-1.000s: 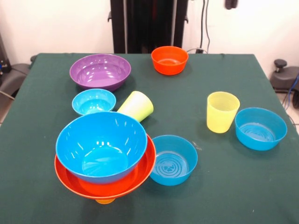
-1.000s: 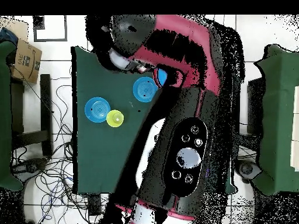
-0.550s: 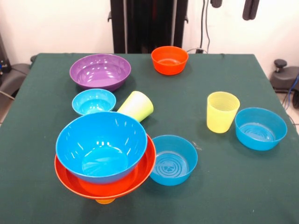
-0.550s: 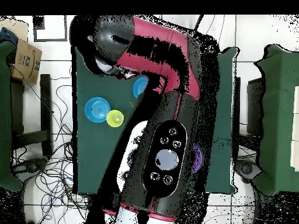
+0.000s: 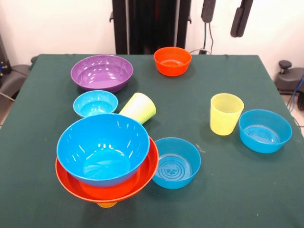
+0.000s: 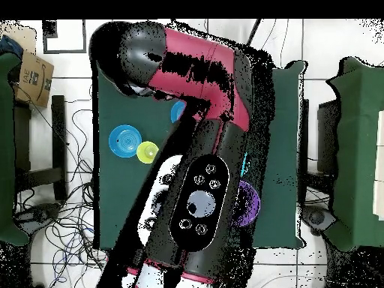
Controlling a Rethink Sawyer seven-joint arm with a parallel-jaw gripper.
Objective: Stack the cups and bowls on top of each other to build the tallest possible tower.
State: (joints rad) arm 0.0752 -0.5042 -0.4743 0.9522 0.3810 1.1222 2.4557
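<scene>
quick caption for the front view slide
Open gripper hangs above a table of scattered bowls, far from a blue-in-orange bowl tower.

Red and black arm covers most of the green desk; blue bowl beside yellow cup; purple bowl partly hidden.

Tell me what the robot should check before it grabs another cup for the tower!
1. Gripper empty and open, up at the top edge: ok.
2. Tower standing, big blue bowl nested in the orange bowl: ok.
3. Tower sitting straight on the orange cup: cannot tell, only a sliver shows.
4. Yellow cup upright with free space around it: not ok, a blue bowl is right up against it.
5. Lime green cup ready to grab: not ok, it lies on its side against the tower.
</scene>
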